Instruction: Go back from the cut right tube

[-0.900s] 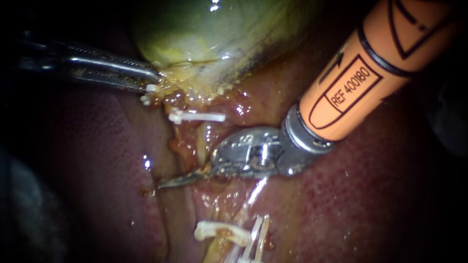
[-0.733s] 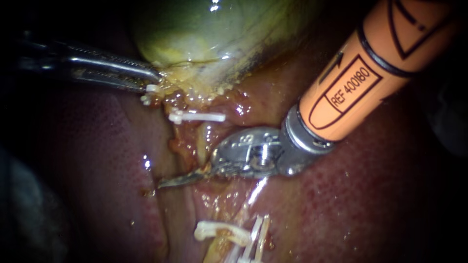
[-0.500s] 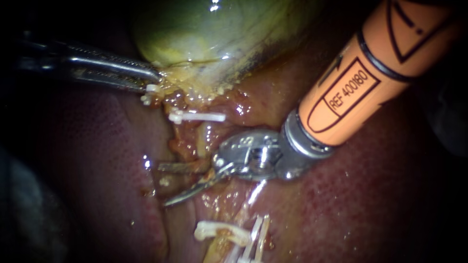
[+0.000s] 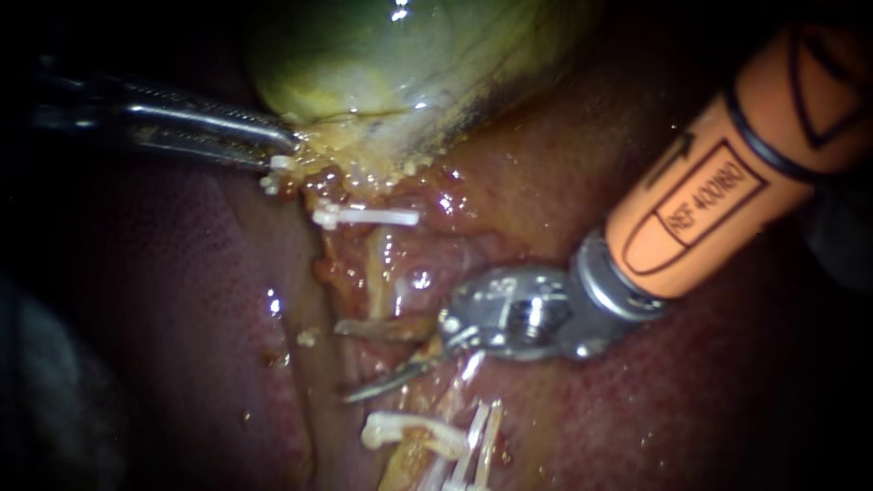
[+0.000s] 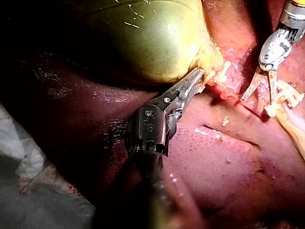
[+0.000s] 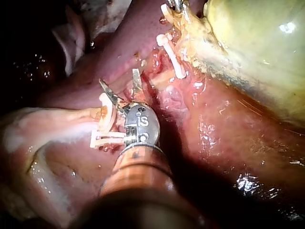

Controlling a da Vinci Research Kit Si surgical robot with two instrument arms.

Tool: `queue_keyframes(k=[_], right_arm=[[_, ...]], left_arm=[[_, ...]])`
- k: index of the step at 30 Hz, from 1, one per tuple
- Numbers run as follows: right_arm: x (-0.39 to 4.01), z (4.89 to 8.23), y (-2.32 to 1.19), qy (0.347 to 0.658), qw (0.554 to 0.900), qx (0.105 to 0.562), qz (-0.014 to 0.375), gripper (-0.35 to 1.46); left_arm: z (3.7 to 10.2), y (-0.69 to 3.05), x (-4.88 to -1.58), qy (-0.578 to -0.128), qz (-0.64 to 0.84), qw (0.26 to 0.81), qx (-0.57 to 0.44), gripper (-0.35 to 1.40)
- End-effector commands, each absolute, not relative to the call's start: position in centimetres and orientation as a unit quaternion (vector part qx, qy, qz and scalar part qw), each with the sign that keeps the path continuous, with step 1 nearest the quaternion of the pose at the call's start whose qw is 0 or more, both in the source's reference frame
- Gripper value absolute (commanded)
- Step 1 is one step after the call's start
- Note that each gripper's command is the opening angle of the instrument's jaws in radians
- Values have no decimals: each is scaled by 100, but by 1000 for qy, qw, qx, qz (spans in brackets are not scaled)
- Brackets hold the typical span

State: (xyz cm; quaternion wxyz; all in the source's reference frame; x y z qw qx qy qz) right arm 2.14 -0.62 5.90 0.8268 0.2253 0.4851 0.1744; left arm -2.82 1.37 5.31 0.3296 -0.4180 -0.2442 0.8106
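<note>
Gallbladder (image 4: pixel 391 64): is lying at the top of the endoscope view.
Liver (image 4: pixel 164 300): is spreading below the gallbladder and to both sides.
My left instrument (image 4: pixel 289 150): is stretching in from the left, with its jaws meeting the gallbladder's lower edge.
Upper clip (image 4: pixel 368 216): is lying crosswise just below that edge.
My right instrument (image 4: pixel 344 362): is stretching in from the upper right, with its jaws sitting between the upper clip and the lower clips (image 4: pixel 436 436).
Lower clips: are sitting at the bottom, near my lower jaw.

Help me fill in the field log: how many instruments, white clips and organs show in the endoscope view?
Instruments: 2, left instrument and right instrument
White clips: 4, upper clip, long clip, curved clip, double-barred clip, which I read as one clip
Organs: 2, liver and gallbladder
Total: 8
</note>
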Motion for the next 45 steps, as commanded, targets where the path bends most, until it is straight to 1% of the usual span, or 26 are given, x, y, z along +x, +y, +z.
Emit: queue_keyframes(k=[1,9,12,14,18,20,25,28,30,31,42,45], right_arm=[[206,589,-61,485,832,206,171,143],[146,593,-43,475,858,127,151,145],[123,592,-35,468,864,109,149,145],[111,590,-31,460,870,102,145,145],[92,584,-20,427,889,88,140,145],[86,581,-15,416,895,82,140,145],[77,576,-7,408,899,80,136,145],[77,576,-7,408,899,83,132,145],[77,576,-8,413,897,93,126,145],[77,576,-8,417,895,100,124,145],[77,576,-8,417,895,101,123,145],[77,576,-8,417,895,101,123,145]], left_arm=[[531,137,-282,-244,811,330,-418,-35],[531,137,-281,-242,811,330,-418,-35],[531,137,-281,-243,811,330,-418,-35],[531,137,-281,-243,811,330,-418,-35],[531,137,-281,-243,811,330,-418,-35],[531,137,-281,-243,811,330,-418,-35],[532,137,-282,-242,811,331,-418,-35],[535,135,-284,-241,811,331,-418,-35],[539,133,-287,-239,812,331,-418,-35],[541,132,-289,-238,812,331,-418,-35],[579,118,-319,-240,815,324,-415,-35],[588,114,-322,-241,816,321,-415,-35]])
